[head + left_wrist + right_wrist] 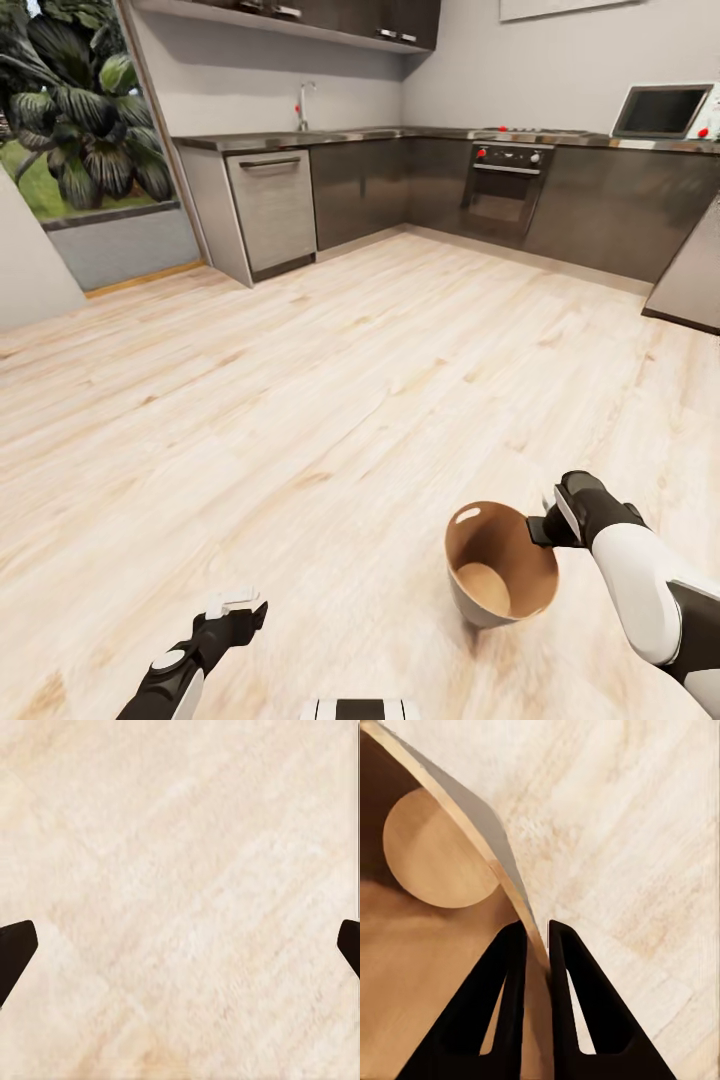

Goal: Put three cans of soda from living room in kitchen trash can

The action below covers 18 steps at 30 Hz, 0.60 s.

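Our right gripper (535, 937) pinches the bin (478, 556) rim between its jaws, probably to carry it. Our left gripper (180, 945) is wide open, nothing between its jaws.

No readable text, labels or numbers anywhere.

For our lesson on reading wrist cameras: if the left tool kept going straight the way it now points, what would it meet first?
The wood floor. In the left wrist view the left tool stands wide open, with bare planks between and beyond its fingers; how far off the floor lies cannot be judged.
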Available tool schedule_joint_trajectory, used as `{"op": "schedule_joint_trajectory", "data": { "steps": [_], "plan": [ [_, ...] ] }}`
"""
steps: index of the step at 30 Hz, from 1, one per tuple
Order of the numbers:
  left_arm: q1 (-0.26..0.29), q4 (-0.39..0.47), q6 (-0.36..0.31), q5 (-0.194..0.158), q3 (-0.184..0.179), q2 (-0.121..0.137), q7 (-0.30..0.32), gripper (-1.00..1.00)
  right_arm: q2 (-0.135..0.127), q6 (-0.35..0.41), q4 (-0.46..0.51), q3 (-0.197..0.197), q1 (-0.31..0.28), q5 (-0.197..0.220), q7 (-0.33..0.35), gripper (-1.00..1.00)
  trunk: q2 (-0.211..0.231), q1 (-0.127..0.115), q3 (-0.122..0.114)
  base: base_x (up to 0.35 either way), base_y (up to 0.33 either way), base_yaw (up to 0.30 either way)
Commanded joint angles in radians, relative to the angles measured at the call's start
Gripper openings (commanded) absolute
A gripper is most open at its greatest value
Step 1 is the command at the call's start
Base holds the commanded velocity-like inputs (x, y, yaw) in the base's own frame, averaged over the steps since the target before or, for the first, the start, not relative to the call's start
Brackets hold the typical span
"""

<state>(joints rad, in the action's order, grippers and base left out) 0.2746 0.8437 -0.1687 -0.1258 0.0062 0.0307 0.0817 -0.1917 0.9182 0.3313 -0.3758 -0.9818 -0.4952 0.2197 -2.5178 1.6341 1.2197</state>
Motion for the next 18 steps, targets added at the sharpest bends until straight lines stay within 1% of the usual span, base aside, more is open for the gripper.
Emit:
{"op": "schedule_joint_trajectory", "data": {
  "steps": [1,18],
  "plan": [
    [0.0,0.0,0.0,0.0,0.0,0.0,0.0,1.0,0.0,-0.001,0.0,0.001,0.0,-0.008,-0.002,-1.0,0.0,0.0,-0.004,0.0,0.0,0.0],
    [0.0,-0.002,0.0,0.001,0.0,0.0,-0.003,1.0,0.0,0.001,-0.001,0.0,0.002,-0.005,-0.003,-1.0,0.004,-0.008,-0.07,0.0,0.0,0.0]
  ]
}}
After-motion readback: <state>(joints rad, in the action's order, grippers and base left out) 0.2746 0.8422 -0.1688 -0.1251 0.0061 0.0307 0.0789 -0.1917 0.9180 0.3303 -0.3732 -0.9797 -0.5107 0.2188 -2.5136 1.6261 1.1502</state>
